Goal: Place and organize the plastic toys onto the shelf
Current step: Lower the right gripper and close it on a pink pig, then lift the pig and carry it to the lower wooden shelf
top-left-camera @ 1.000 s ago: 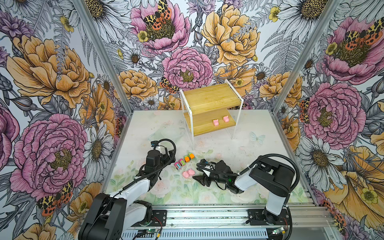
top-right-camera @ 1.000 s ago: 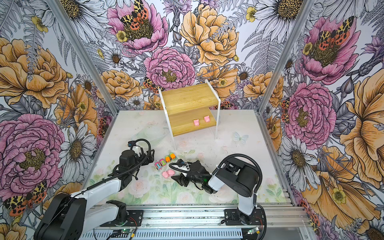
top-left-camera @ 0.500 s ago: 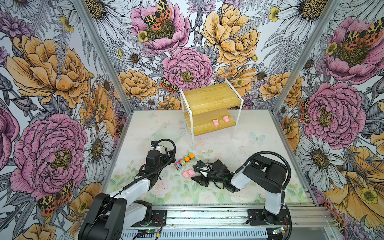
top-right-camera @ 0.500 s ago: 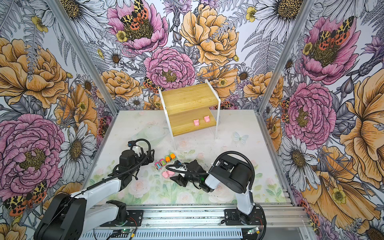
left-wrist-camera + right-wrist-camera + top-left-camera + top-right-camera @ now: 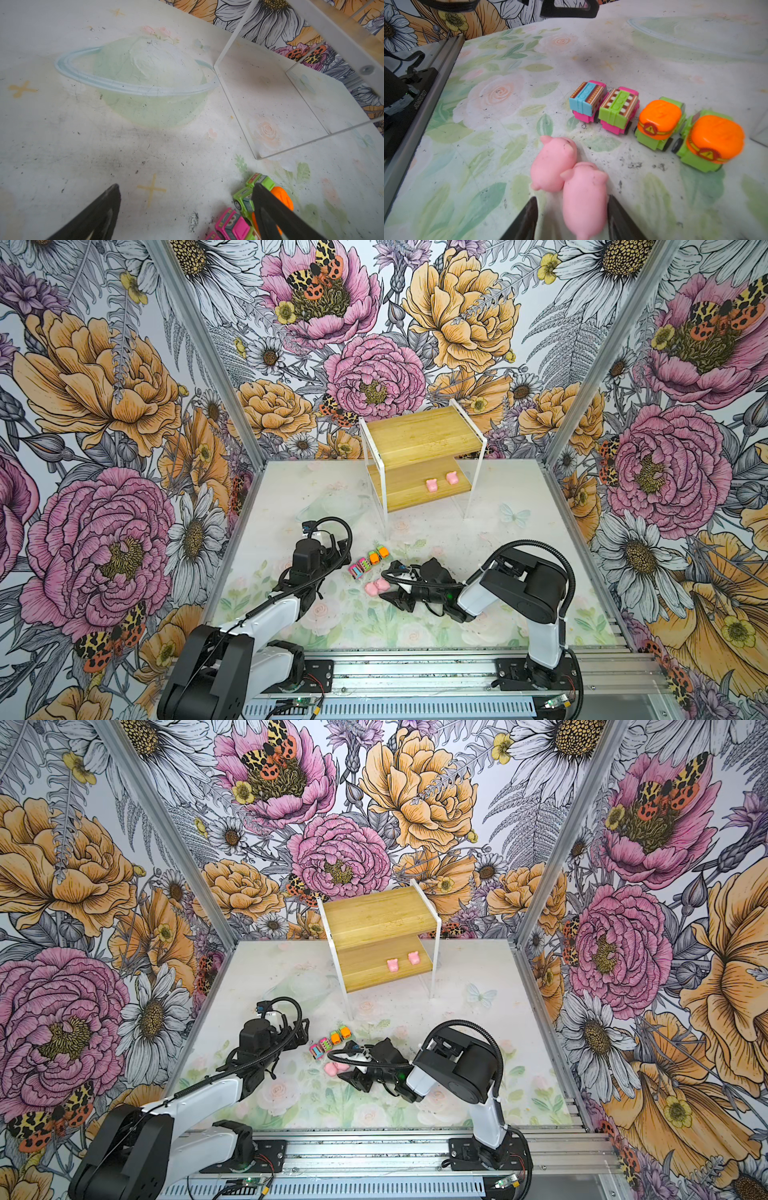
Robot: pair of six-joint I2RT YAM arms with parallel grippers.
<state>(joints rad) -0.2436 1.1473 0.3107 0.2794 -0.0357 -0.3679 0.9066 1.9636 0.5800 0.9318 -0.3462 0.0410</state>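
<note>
The shelf (image 5: 419,435) stands at the back of the table, with two pink pigs (image 5: 432,486) (image 5: 451,477) on its lower board. On the mat, two pink cars (image 5: 588,101) (image 5: 618,111) and two orange-and-green cars (image 5: 660,120) (image 5: 712,141) stand in a row. Two more pigs lie touching in front of them. My right gripper (image 5: 572,198) straddles the nearer pig (image 5: 584,197): one finger touches it, the other stands apart. The other pig (image 5: 554,164) lies just beyond. My left gripper (image 5: 186,186) is wide open over bare mat beside the cars (image 5: 245,199).
The shelf's thin white frame (image 5: 234,110) rests on the mat just behind the row of cars. The flowered walls close in the table on three sides. A metal rail (image 5: 415,668) with both arm bases runs along the front edge.
My right gripper has slid a little left toward the pigs and its jaws have narrowed around the nearer one. The left arm and the toys have not moved.
</note>
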